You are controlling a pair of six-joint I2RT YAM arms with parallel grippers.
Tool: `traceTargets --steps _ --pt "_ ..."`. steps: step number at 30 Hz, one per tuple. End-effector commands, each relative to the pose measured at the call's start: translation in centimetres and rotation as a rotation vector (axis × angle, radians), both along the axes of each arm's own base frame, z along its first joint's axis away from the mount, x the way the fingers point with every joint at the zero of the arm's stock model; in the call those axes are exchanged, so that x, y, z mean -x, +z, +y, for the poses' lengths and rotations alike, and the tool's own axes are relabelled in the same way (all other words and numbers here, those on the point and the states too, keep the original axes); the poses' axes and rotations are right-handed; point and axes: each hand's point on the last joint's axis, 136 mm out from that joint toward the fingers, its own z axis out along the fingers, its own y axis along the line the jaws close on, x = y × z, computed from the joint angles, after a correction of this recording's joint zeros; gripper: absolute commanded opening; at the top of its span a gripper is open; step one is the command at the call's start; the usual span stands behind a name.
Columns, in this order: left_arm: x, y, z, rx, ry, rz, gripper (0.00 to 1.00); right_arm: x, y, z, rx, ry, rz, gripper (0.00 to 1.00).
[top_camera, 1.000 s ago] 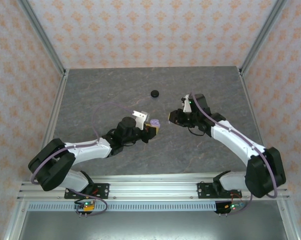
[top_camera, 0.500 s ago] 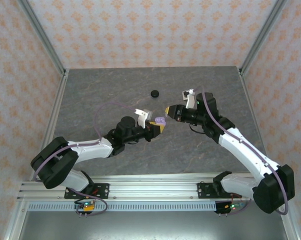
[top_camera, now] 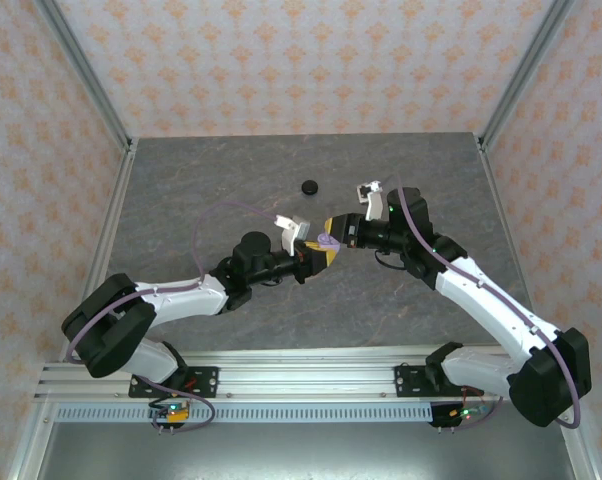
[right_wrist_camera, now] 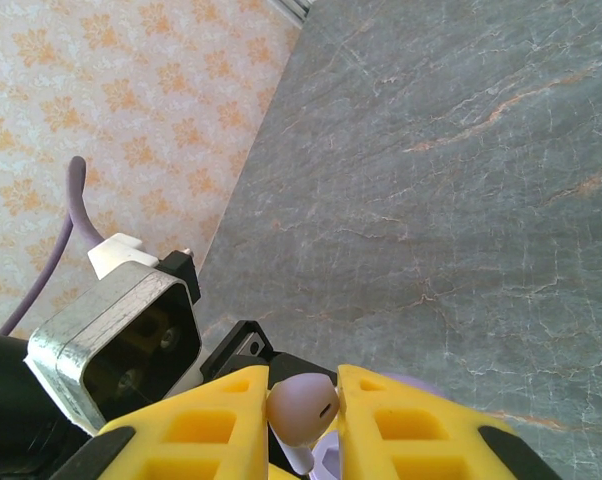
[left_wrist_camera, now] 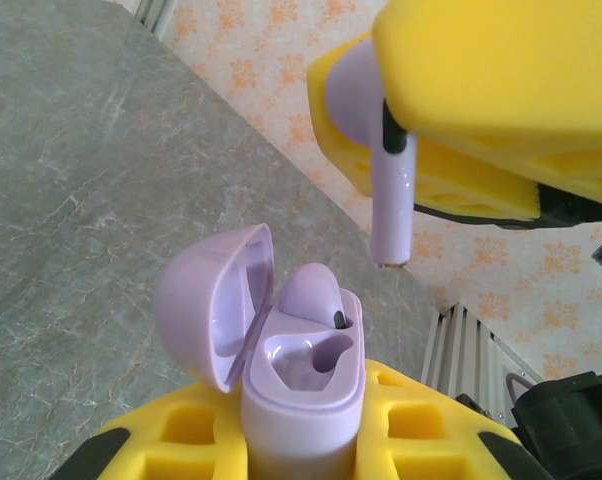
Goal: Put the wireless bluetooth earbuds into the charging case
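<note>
Wireless earbuds of the pale lavender pair are both at the charging case [left_wrist_camera: 303, 395]. The held earbud [left_wrist_camera: 389, 190] hangs stem-down just above the case, a little to one side of it. Its stem tip is near the case's rim without touching it. The seated earbud [left_wrist_camera: 311, 292] sits in the case's farther well, its rounded head standing up above the rim. The nearer well [left_wrist_camera: 316, 355] is a bare hollow.

The case stands upright, with its lid [left_wrist_camera: 213, 300] swung open to the side and tilted away from the wells. The left gripper [left_wrist_camera: 306, 455] clamps the case's lower body between its yellow pads [left_wrist_camera: 196, 440], one on each side.

The right gripper [right_wrist_camera: 303, 415] is closed on the head of the held earbud, pinching it between two yellow fingers [right_wrist_camera: 231, 420] so that the stem points down toward the case. From the left wrist these fingers loom over the case from above.

From the top view, the case [top_camera: 323, 243] is held above the middle of the grey stone-patterned table [top_camera: 201, 180]. The left gripper [top_camera: 319, 254] is on its near side and the right gripper [top_camera: 334, 228] is just beyond it. A small black round case [top_camera: 308, 186] lies on the table beyond the charging case, well apart from it, toward the back wall.
</note>
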Motion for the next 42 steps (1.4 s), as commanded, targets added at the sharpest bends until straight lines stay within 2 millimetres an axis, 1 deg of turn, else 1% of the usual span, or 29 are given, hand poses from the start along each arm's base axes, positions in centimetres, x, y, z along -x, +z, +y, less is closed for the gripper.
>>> traceTargets --steps 1,15,23,42 --pt "0.4 3.1 -0.7 0.074 -0.032 -0.06 0.05 0.0 2.1 0.4 -0.014 0.02 -0.078 0.22" --pt "0.6 4.3 -0.1 0.091 -0.014 -0.089 0.05 0.2 1.2 0.4 0.024 0.028 -0.069 0.22" --pt "0.5 4.2 0.0 0.084 -0.005 -0.085 0.05 0.6 1.0 0.4 0.034 0.04 -0.064 0.22" --pt "0.5 4.6 0.6 0.08 0.026 -0.102 0.05 2.2 0.1 0.7 0.064 0.111 -0.035 0.23"
